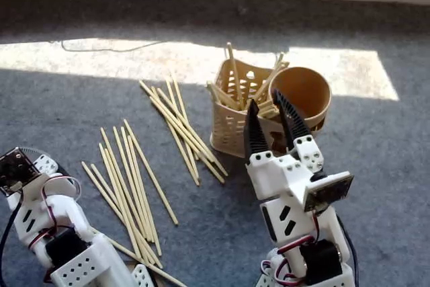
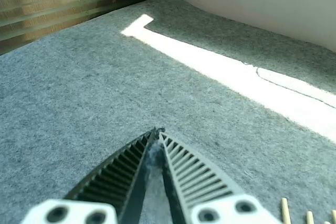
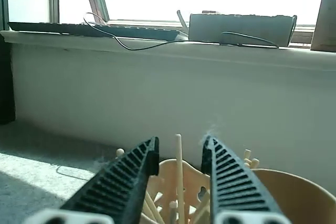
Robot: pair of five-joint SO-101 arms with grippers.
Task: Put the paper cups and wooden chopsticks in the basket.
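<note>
High view shows one basket (image 1: 232,126) near the middle of the table (image 1: 376,166), a little toward its far edge, with one paper cup (image 1: 300,95) touching its right side, mouth tilted up; whether the cup sits inside the basket or only leans on it cannot be told. Several chopsticks stand crossed in the basket (image 1: 235,78), too tangled to count. Two loose bunches lie on the table: about seven in the bunch beside the basket (image 1: 181,129) and about nine in the bunch toward the left near corner (image 1: 127,186), though overlaps blur both counts. The right gripper (image 1: 271,124) hangs just at the basket's near side, its two fingers spread and holding nothing; the right wrist view has the basket rim (image 3: 178,174) and cup rim (image 3: 294,192) beyond them. The left arm (image 1: 60,233) sits at the left near corner. Its left gripper (image 2: 157,132) has its fingers pressed together over bare table, pinching nothing.
</note>
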